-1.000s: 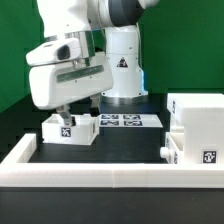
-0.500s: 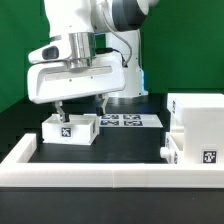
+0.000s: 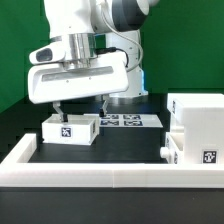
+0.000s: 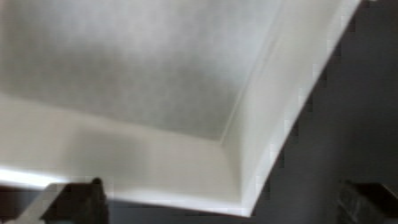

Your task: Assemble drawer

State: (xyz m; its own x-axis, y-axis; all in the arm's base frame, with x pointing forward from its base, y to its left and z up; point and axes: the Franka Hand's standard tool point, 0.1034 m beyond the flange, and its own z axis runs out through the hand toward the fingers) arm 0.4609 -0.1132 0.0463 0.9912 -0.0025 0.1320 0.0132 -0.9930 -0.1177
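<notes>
On the small drawer box (image 3: 85, 130), a black-and-white marker tag (image 3: 66, 131).

- small drawer box (image 3: 70, 128): white, black-white tag
- big drawer case (image 3: 200, 122): white, same tag
- marker board (image 3: 125, 121): white, black tags
- table (image 3: 120, 146): black
- backdrop (image 3: 15, 40): green
- arm (image 3: 80, 75): white

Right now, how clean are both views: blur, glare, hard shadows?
Exterior view: evenly lit, sharp, the white drawer box bright but not blown out against the black table. Wrist view: out of focus, a white panel close up, the fingers only dark smears.
</notes>
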